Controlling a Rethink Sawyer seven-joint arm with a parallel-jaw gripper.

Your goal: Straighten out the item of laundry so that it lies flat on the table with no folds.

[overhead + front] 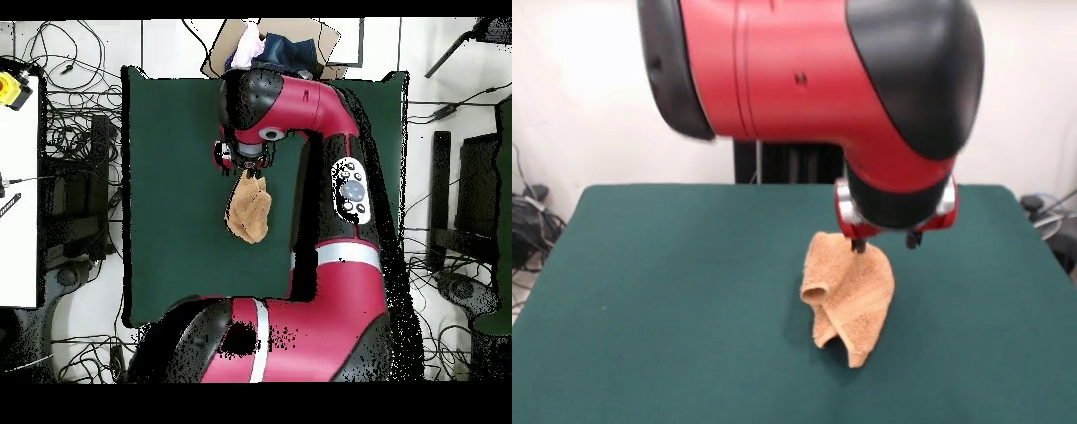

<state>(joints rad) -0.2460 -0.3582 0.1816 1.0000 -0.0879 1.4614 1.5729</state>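
Front view shows the peach towel (850,299) crumpled below the claw (884,242), its top corner behind one dark finger (857,246) while the other stands clear at three o'clock. Its lower folds show against the green bench (671,283), roughly mid-bench and a little toward three o'clock; whether the lowest tip touches I cannot tell. Overhead, the towel (248,211) is at six o'clock from the claw (247,165), against the bench (170,180). Above it bends the red and black arm (330,180).
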